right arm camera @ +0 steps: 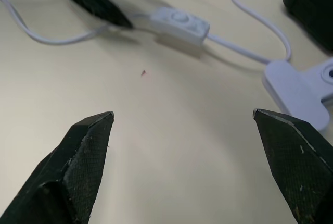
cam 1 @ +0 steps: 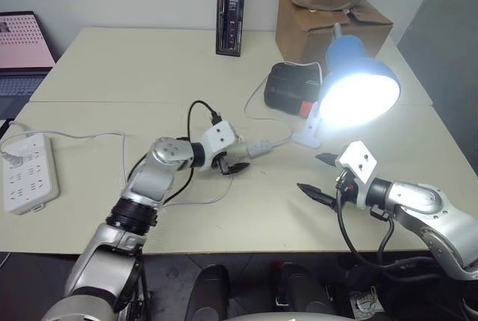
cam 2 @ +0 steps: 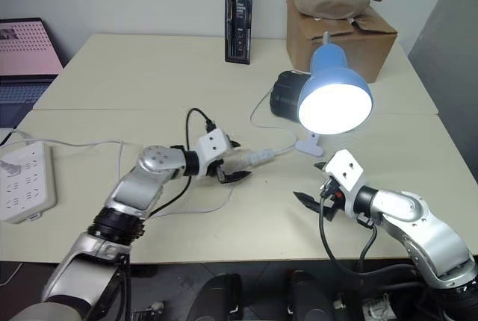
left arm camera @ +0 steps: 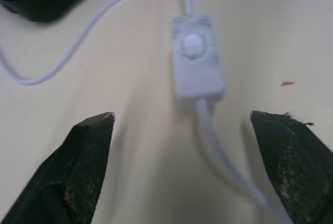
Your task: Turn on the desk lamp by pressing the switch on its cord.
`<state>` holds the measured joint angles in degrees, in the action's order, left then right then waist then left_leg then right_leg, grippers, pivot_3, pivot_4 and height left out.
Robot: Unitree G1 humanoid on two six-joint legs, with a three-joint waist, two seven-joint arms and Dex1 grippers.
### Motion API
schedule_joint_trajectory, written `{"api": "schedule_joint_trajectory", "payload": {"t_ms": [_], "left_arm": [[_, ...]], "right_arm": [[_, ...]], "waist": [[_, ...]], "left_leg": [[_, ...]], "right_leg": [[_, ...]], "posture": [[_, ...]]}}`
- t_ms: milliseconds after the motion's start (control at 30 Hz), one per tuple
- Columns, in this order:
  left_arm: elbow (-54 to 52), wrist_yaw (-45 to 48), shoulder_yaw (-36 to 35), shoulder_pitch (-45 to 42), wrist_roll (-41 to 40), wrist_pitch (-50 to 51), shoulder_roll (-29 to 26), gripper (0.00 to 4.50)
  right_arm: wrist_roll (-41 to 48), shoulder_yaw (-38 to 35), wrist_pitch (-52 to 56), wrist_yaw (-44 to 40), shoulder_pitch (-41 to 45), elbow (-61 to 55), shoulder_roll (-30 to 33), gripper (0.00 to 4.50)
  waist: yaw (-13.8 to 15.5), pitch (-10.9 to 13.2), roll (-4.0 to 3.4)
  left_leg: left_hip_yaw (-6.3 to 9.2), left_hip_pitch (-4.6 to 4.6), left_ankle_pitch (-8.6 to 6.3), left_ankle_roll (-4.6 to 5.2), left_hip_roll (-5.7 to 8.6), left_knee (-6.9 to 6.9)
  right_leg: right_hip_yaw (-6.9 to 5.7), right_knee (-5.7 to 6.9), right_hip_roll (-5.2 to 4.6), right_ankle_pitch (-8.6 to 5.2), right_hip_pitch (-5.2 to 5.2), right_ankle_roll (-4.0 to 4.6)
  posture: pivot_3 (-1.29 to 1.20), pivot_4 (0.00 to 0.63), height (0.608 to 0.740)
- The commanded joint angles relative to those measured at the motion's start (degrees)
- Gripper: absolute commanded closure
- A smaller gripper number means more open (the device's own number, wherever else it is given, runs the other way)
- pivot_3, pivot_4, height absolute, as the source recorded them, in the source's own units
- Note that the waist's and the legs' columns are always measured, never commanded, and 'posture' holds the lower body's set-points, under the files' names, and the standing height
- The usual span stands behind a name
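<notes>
Your desk lamp (cam 1: 357, 82) glows on the table (cam 1: 149, 67). Its switch (left arm camera: 196, 57) lies on the cord (left arm camera: 218, 156), just ahead of your wide-open left hand (cam 1: 230, 163); your right hand (cam 1: 320, 174) gapes empty nearby.

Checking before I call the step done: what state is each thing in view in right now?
desk lamp: lit, clipped upright on the table, shade facing forward.
switch: lying flat on the table, untouched, ahead of the open fingers.
cord: slack, curving loosely across the table.
left gripper: open, empty, beside the switch.
right gripper: open, empty, clear of the lamp.
power strip: one plug in.
cardboard box: cloth piled on top.
</notes>
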<state>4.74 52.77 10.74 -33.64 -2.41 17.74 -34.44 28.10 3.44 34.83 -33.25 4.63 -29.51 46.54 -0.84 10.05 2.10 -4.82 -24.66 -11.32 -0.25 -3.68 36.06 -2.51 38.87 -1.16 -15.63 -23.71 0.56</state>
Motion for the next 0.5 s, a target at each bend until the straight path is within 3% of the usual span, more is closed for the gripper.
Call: {"api": "schedule_joint_trajectory", "payload": {"t_ms": [33, 133, 300, 500], "left_arm": [[-8.7, 2.4, -7.8, 2.8, -4.6, 4.1, -6.3, 0.05], [-12.0, 2.1, -12.0, 5.9, -7.1, 7.2, -9.2, 0.05], [-21.1, 3.1, -23.8, 19.2, -12.9, 11.4, -13.6, 0.05], [-26.5, 4.6, -30.2, 29.4, -20.1, 16.1, -14.5, 0.05]], "right_arm": [[-1.0, -5.4, -5.2, -4.7, -0.6, 1.9, 1.9, 0.0], [-1.4, -7.5, -7.7, -7.5, -1.1, 4.0, 2.5, 0.0], [-0.7, -12.0, -10.9, -13.5, -0.7, 8.8, 4.4, 0.0], [-1.5, -11.0, -12.4, -17.3, 1.6, 10.4, 4.1, 0.0]], "waist": [[-0.1, 0.0, 0.0], [-0.1, 0.0, 0.0], [-0.1, 0.0, 0.02], [0.0, 0.0, 0.01]], "left_leg": [[-0.02, 0.01, 0.0, 0.0, 0.01, 0.02], [-0.03, 0.05, 0.0, 0.0, 0.01, 0.0], [-0.03, 0.06, 0.0, 0.0, -0.01, 0.0], [-0.01, 0.17, -0.01, -0.01, -0.03, 0.0]], "right_leg": [[0.01, 0.0, -0.01, 0.0, 0.01, 0.0], [0.03, -0.01, -0.01, 0.0, 0.02, 0.0], [0.01, 0.0, -0.03, 0.0, 0.04, 0.0], [-0.02, 0.02, -0.05, -0.01, 0.1, 0.04]], "posture": [[0.0, 0.15, 0.74], [0.0, 0.15, 0.74], [0.0, 0.15, 0.74], [0.0, 0.15, 0.74]]}}
